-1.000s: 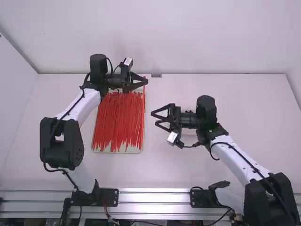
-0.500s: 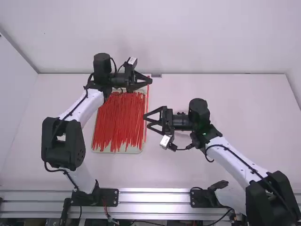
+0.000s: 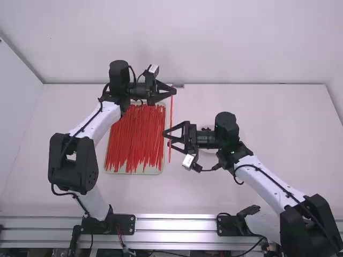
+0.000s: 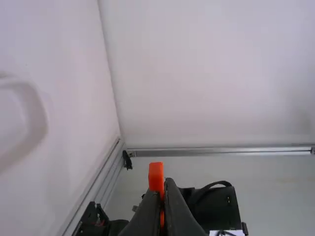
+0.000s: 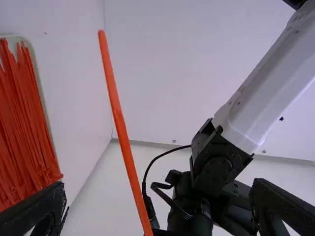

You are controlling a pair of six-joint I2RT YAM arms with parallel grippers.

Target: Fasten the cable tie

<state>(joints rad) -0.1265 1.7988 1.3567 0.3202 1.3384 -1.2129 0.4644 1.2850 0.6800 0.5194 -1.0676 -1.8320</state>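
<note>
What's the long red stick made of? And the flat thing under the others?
The cable tie hanging from the left hand looks like plastic: bright red-orange, smooth, thin, slightly curved. The pile of ties looks the same. The board beneath is pale and flat, maybe plastic or wood; I can't tell.

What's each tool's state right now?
Left tool: closed on one red cable tie.
Right tool: open, fingers either side of that tie.

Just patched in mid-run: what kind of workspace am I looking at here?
Most likely a robot lab test cell: a white table boxed in by plain white panels, an aluminium mounting rail along the front, and a tray of red cable ties.
</note>
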